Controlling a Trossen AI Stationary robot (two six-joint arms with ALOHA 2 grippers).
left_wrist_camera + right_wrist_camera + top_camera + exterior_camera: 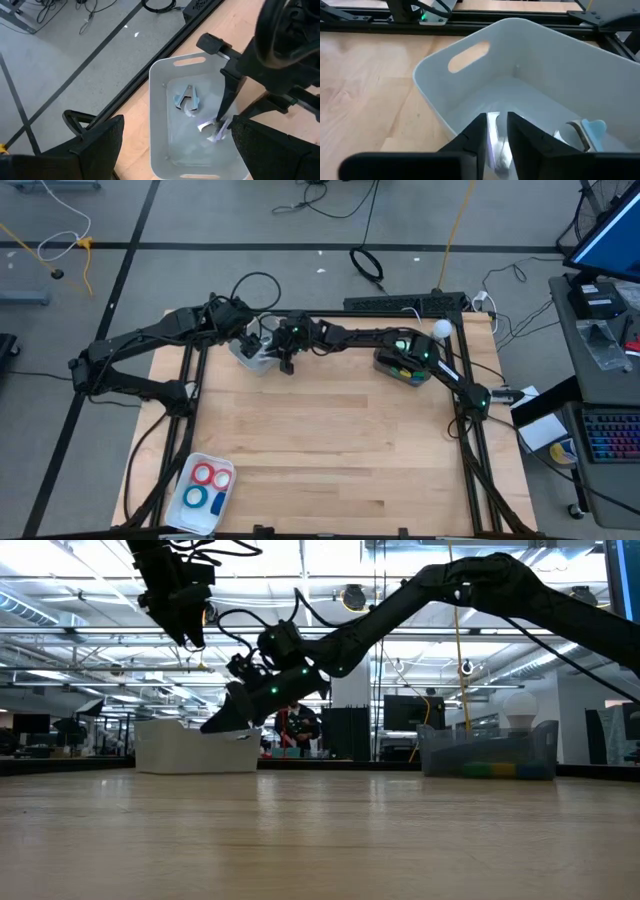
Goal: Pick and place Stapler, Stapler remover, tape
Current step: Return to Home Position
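A white bin (252, 356) stands at the table's far edge, left of the middle. A blue-and-silver staple remover (187, 97) lies on its floor, and it also shows in the right wrist view (585, 132). My right gripper (221, 122) reaches across from the right and down into the bin, opening above a second, silvery staple remover (496, 142). My left gripper (177, 125) hovers open above the bin. Red and blue tape rolls (205, 485) lie in a white tray (192, 518) at the near left corner. I cannot make out a stapler. My right gripper holds nothing between its two fingers (475, 135), which slant down into the bin from the table's right side. The metal piece (214, 131) shows below the fingertips, close to the bin floor. I cannot tell whether it touches the floor.
A clear grey bin (405, 366) with yellow, green and blue things stands at the far right, under the right arm. The middle and near part of the wooden table (330, 440) is bare. Black frame posts (470, 420) stand at the table's sides.
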